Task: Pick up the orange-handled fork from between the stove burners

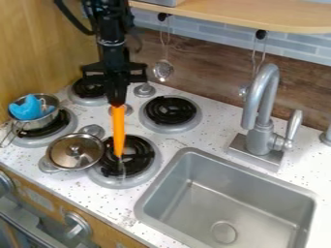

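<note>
Seen from where I stand, with clock hours read around the slim orange utensil [119, 130], the stove area is as follows. The black gripper [117, 103], at 12 o'clock, is closed around the utensil's upper end and holds it nearly upright, lower end downward. That end is over the near-right burner [150, 164]; contact with the coil cannot be confirmed. A thin, pale part appears to continue below the orange.

At 8 o'clock, a small steel pot with a domed lid [65, 154] lies beside that burner. Between 9 and 10, an open steel pot [48, 121] on the far-left burner [67, 130] contains a blue item [26, 108]. Further burners are noted at 11 [94, 100] and 2 o'clock [169, 128]. A small mesh strainer [163, 70] hangs at 1, the faucet [261, 138] stands at 3, and the sink [223, 201] is at 4.
</note>
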You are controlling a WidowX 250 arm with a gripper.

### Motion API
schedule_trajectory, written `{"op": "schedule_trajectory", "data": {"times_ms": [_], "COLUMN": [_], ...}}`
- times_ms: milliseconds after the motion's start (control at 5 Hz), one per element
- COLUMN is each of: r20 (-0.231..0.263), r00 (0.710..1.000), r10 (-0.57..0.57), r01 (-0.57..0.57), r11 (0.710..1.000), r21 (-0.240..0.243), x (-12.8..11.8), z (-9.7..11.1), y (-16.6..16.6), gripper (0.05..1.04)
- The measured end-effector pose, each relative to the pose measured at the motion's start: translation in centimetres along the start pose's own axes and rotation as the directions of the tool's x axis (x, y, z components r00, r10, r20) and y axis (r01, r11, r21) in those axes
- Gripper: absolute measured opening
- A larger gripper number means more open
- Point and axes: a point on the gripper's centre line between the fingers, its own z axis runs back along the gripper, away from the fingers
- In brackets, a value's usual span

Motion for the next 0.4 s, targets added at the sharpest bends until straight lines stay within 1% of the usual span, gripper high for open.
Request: {"op": "schedule_trajectory", "data": {"times_ms": [200, 400], "r20": [0.04, 0.019], "r00": [0.999, 1.0], "r10": [0.002, 0.014], "r01": [-0.004, -0.015], "r11": [1.0, 0.996], "r21": [0.03, 0.088], "x": [0.6, 0.7], "z": [-0.1, -2.7], "y": [0.4, 1.1], "gripper": [0.088, 0.088]}}
